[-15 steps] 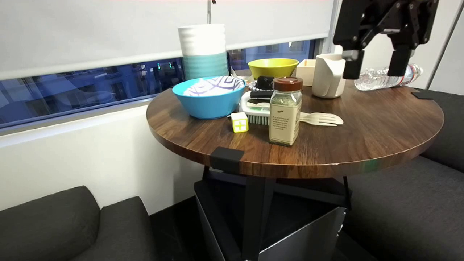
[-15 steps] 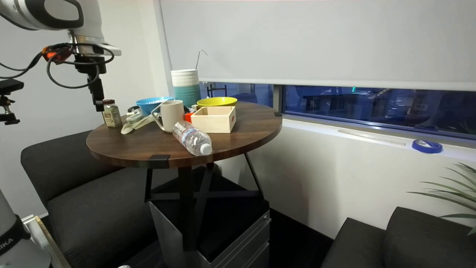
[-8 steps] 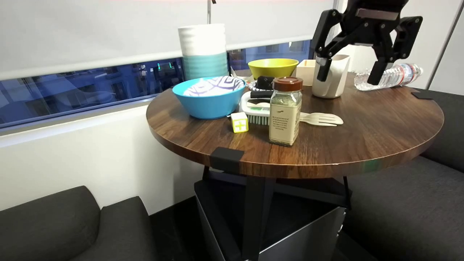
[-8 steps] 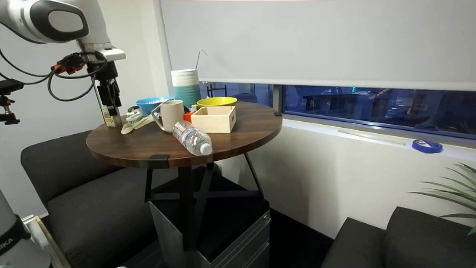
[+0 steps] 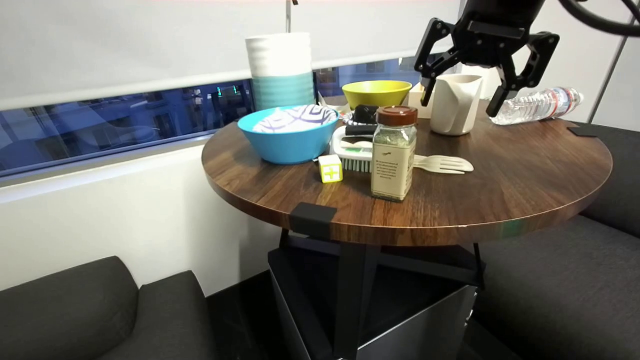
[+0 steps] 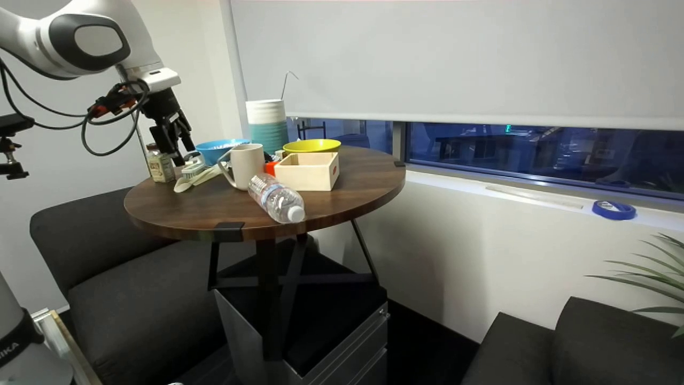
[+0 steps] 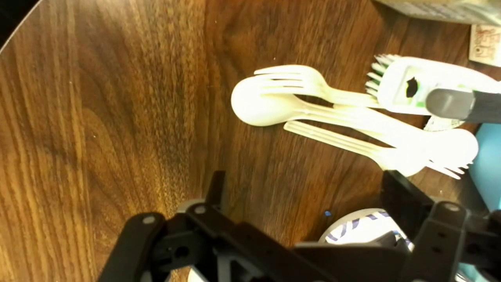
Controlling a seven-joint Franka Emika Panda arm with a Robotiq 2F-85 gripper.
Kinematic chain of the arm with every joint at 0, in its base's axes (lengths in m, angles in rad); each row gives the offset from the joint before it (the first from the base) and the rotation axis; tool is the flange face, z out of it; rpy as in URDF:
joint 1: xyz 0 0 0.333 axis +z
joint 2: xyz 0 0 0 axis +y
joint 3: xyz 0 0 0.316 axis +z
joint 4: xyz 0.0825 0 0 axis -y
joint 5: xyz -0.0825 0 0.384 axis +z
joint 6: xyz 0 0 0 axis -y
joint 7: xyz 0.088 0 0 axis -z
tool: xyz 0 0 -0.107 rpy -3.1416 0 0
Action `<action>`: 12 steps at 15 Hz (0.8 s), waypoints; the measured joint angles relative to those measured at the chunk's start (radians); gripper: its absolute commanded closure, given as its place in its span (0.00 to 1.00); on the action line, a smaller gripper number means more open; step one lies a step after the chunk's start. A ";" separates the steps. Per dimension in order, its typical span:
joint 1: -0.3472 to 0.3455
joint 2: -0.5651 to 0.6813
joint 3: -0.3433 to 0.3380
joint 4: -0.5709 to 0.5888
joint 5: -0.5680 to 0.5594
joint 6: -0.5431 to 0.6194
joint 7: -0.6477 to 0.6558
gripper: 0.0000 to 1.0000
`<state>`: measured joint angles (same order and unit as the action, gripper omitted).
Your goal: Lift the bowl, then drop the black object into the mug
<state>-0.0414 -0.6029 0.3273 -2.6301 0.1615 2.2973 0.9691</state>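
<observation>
From here neither step looks done: the end effector [image 7: 304,174] hangs empty, spread apart; the striped bowl [image 7: 360,228] sits on the tabletop [image 5: 525,167], the black object [image 5: 366,114] seemingly in it, the mug [image 6: 247,167] nearby.

In an exterior view we are seeing a pale blind [image 6: 454,59] hanging over the far, dark blue window [image 6: 534,155], with a light wall [image 6: 454,246] running below. We are viewing a round wooden table [image 6: 368,179], a drawered cabinet [image 6: 358,342] standing beneath it, and a dark sofa [image 6: 139,294] standing at left.
</observation>
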 measured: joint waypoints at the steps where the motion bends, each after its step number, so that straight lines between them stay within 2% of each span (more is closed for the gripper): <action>1: 0.000 0.000 0.000 0.000 0.000 0.001 0.001 0.00; 5: 0.020 0.007 -0.035 0.000 0.007 0.014 0.002 0.00; 12: 0.020 0.089 -0.082 0.006 0.007 0.113 0.004 0.00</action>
<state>-0.0213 -0.5142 0.2455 -2.6239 0.1683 2.4107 0.9734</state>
